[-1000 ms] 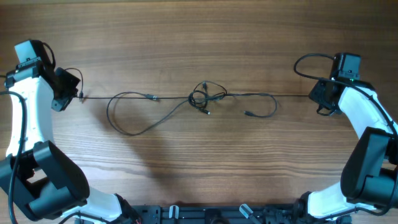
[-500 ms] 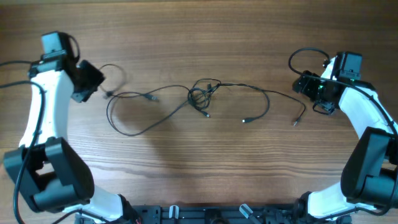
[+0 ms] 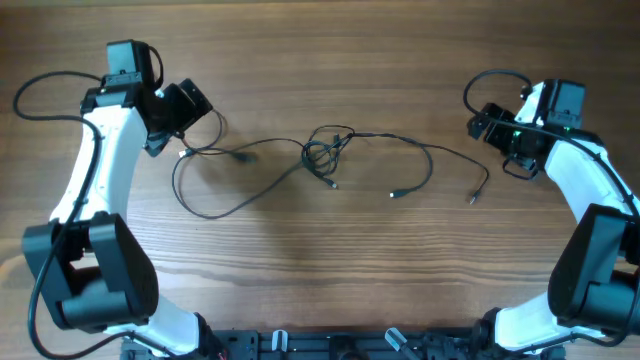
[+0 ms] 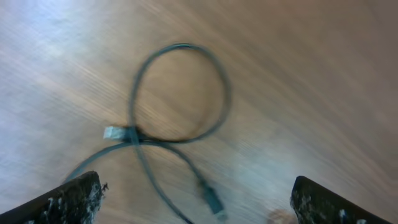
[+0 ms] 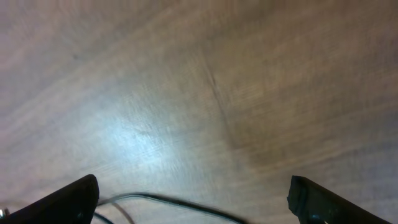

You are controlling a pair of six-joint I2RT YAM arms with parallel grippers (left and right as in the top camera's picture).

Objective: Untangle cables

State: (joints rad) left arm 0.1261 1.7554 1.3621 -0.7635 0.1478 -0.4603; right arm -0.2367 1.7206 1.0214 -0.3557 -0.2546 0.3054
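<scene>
Thin black rubbery cables [image 3: 319, 154] on a matt wood-grain table [image 3: 320, 280] (faint sheen)

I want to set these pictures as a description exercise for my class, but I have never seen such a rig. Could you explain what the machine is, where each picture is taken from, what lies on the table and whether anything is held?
This is a robot with a left arm and a right arm at a wooden table. The wide picture comes from a fixed camera above. The other two come from small cameras on the wrists; the dark shapes in their bottom corners are each arm's own two fingers. On the table lie thin black cables, tangled in the middle, with loose loops and small plug ends. The left gripper and the right gripper are both open and hold nothing.
</scene>
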